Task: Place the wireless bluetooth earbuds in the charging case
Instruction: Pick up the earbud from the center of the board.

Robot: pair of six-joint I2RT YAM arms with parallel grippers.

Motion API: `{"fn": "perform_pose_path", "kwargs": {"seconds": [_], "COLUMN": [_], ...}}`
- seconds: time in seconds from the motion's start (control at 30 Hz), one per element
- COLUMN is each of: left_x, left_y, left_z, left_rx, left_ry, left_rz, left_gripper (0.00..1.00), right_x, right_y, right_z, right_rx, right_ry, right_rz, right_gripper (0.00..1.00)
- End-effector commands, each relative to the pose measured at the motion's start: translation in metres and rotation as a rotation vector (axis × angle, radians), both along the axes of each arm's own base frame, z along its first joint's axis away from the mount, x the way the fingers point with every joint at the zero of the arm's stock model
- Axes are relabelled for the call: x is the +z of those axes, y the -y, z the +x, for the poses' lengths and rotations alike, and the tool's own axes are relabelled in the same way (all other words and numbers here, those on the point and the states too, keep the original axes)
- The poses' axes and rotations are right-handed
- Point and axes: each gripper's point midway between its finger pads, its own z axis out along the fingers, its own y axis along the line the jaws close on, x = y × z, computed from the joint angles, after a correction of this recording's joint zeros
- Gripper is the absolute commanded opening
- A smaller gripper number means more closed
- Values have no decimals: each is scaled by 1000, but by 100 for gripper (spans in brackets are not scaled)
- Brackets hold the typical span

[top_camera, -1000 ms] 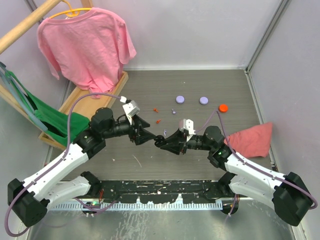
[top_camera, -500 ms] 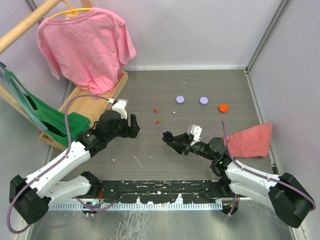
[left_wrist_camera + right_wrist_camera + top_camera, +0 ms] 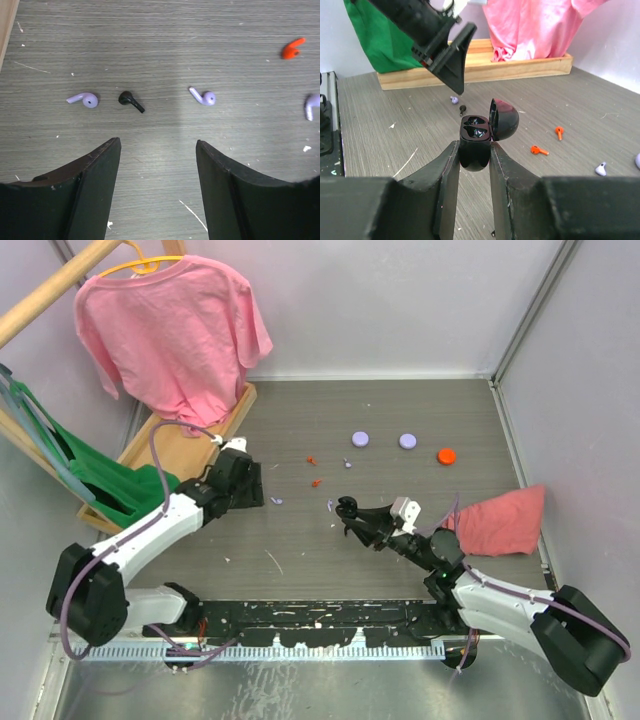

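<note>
The right hand (image 3: 473, 155) pinches the charging case (image 3: 479, 129) by its sides, lid tipped open and two wells showing. Left of the case, the left hand (image 3: 157, 145) hangs spread over the surface (image 3: 150, 40). A black earbud (image 3: 131, 101) lies just ahead of its fingers, between two lilac earbuds (image 3: 84, 99).

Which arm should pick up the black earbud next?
Left. The left end effector is open, aimed at the loose black earbud; the right end effector is shut on the open charging case.
</note>
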Motion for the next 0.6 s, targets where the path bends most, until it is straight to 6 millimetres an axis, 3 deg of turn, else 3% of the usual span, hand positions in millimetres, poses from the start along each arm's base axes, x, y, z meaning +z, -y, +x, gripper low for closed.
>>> {"fn": "perform_pose_path", "kwargs": {"seconds": [0.0, 0.4, 0.57], "left_x": [-2, -38, -52], "left_y": [-2, -10, -16], "left_z": [25, 49, 54], "left_rx": [58, 93, 113], "left_ry": [-1, -115, -152], "left_rz": [-31, -64, -76], "left_gripper": [62, 54, 46], "right_x": [37, 37, 36], "right_y": [8, 8, 8], "right_z": [-3, -5, -5], "right_rx": [-25, -20, -18], "right_ry": [118, 121, 118], "right_rz": [104, 102, 100], "right_gripper": [1, 1, 1]}}
